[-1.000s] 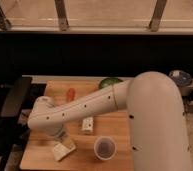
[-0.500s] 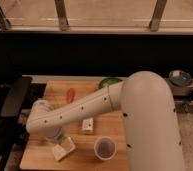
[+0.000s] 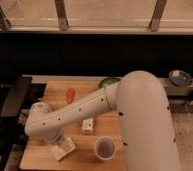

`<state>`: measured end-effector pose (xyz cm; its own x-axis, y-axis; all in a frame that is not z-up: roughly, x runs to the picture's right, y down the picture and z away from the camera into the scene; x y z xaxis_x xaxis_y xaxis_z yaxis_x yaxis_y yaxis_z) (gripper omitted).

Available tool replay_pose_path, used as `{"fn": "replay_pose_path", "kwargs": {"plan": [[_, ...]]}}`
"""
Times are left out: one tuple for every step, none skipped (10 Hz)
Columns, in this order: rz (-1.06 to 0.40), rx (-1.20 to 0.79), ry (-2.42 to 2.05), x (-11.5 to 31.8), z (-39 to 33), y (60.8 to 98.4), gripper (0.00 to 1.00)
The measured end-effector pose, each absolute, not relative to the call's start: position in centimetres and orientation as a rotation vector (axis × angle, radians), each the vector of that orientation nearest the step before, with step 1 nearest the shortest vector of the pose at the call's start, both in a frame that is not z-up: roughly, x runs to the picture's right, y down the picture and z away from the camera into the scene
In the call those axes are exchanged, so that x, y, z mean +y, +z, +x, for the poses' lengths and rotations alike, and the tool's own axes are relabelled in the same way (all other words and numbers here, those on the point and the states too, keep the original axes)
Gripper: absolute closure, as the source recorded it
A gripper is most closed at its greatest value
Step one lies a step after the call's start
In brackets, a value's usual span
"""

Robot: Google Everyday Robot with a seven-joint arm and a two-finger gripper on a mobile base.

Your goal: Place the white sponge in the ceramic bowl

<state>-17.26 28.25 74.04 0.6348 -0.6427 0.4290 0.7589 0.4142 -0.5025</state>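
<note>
The white sponge (image 3: 64, 149) lies on the wooden table (image 3: 50, 97) near its front left corner. My gripper (image 3: 58, 140) is at the end of the white arm (image 3: 85, 110), right over the sponge and touching or almost touching its far side. A green bowl (image 3: 109, 81) sits at the back of the table, partly hidden behind the arm. A grey bowl (image 3: 180, 77) stands on the counter at far right.
A white cup (image 3: 105, 148) stands to the right of the sponge near the front edge. A small white block (image 3: 88, 125) lies mid-table. An orange-red item (image 3: 70, 93) lies toward the back. A dark chair (image 3: 15, 97) stands at the left.
The arm has lowered a little and come forward, bringing the gripper down onto the sponge. The sponge, the cup and the block have stayed in place.
</note>
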Motion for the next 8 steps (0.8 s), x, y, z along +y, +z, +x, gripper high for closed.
{"fn": "replay_pose_path", "kwargs": {"plan": [[-0.726, -0.178, -0.886, 28.4, -17.2, 74.2, 0.35], [-0.723, -0.185, -0.875, 28.3, -17.2, 74.0, 0.35], [-0.725, -0.196, -0.816, 28.1, -16.5, 74.0, 0.35], [-0.73, -0.2, -0.754, 28.1, -16.0, 74.0, 0.35], [-0.737, -0.219, -0.664, 28.1, -15.5, 74.1, 0.35], [-0.741, -0.238, -0.633, 28.2, -15.2, 74.2, 0.35], [-0.747, -0.262, -0.599, 28.3, -14.6, 74.4, 0.35], [-0.753, -0.275, -0.57, 28.5, -14.1, 74.7, 0.35]]}}
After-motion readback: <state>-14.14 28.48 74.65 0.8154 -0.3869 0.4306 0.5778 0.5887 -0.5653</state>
